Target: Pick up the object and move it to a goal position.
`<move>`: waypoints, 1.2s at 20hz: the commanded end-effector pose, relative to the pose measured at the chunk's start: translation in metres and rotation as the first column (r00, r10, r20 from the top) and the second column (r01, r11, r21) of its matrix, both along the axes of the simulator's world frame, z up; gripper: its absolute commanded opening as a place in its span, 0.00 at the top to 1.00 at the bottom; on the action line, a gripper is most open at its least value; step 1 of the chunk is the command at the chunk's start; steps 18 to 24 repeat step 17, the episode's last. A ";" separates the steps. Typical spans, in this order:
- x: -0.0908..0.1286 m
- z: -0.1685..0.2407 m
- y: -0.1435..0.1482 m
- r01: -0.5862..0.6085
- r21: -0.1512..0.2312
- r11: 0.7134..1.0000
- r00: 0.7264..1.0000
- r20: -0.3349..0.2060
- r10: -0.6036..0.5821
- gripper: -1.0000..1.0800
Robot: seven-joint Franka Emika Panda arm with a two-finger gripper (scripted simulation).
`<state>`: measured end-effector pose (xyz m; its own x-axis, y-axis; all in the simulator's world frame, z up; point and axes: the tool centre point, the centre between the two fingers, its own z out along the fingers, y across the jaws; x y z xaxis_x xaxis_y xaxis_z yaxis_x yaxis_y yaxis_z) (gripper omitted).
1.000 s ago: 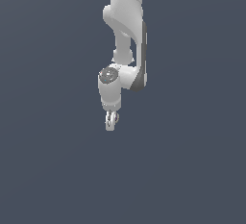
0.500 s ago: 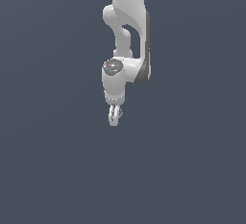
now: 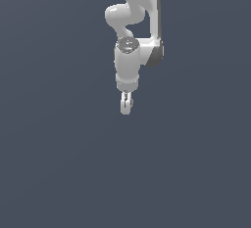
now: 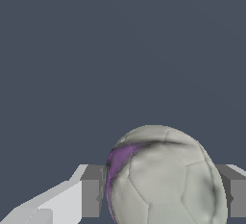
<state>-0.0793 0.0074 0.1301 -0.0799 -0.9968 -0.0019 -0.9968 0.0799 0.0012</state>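
So the thing that matters here is that the ball [image 4: 163, 180] isn't off to any side of the claw [image 4: 161, 196] at all, it's sitting right in it. In the wrist view the two grey finger pads [image 4: 91, 192] press on it from either side, one touching each flank, with the pale grey-white surface and that purple streak bulging out between them. That reads to me as closed down onto the ball with no visible gap on either side, about as far shut as the ball allows. From the exterior view the arm [image 3: 135, 21] hangs straight down and the claw [image 3: 126, 105] points downward at the end of it, with the ball [image 3: 126, 107] just a little pale blob at the fingertips; it's honestly too small there to make out the patches, so I'm going by the wrist camera for the grip. Being roundish, it has no long axis to worry about, so orientation in the grasp shouldn't matter. What the next move hinges on, as far as I can judge, is just the ball staying centred between the pads while the arm carries it, since a round thing pinched at two points could roll or squirt out if the grip is off-centre. I can't see any goal marker in either view, only flat dark grey background, and no desk edge either, so which way it has to travel isn't something I can tell.
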 end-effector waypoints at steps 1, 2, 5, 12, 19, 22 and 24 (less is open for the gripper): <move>-0.007 0.018 0.011 0.000 0.000 1.000 1.000 0.001 0.000 1.00; -0.010 0.025 0.015 0.000 -0.001 1.000 1.000 0.001 0.000 1.00; -0.016 0.042 0.025 0.000 -0.002 1.000 1.000 0.001 0.000 1.00; -0.025 0.067 0.040 0.000 -0.003 1.000 1.000 0.001 0.000 1.00; -0.026 0.073 0.044 -0.001 -0.003 1.000 1.000 0.001 0.001 1.00; -0.026 0.073 0.044 -0.001 -0.003 1.000 1.000 0.001 0.001 1.00; -0.026 0.073 0.044 -0.001 -0.003 1.000 1.000 0.001 0.001 1.00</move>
